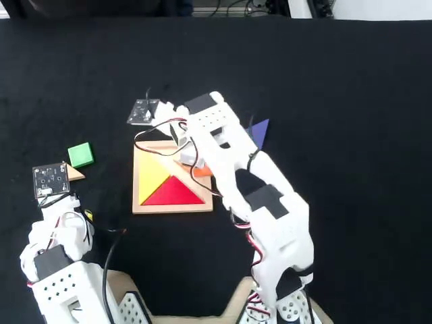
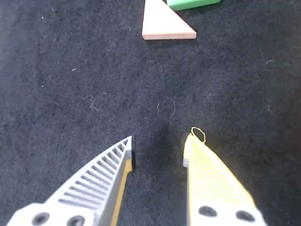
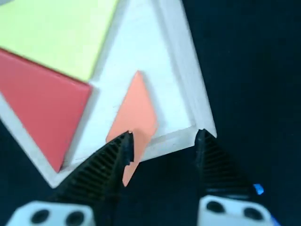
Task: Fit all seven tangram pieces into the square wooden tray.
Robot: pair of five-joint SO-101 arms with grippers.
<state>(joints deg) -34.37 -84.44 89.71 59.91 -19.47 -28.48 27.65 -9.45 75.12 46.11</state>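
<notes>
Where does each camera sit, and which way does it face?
High view: fixed above the table, facing down; left arm and right arm show.
Left wrist view: on the left wrist, facing the table and a wooden triangle; open left gripper shows.
Right wrist view: on the right wrist, facing the tray corner; open right gripper shows.
Shared: high and right wrist views both show the tray and red triangle.

Square wooden tray (image 1: 170, 208) lies flat on the table. A large yellow triangle (image 1: 151, 177) and a large red triangle (image 1: 174, 193) are seated inside, short edges touching. An orange parallelogram (image 3: 137, 111) lies across the tray rim, one tip outside. A green square (image 1: 81, 154) and a plain wooden triangle (image 2: 162, 24) lie just beside each other, well apart from the tray. A blue piece (image 1: 260, 131) lies on the tray's other side, partly hidden.
</notes>
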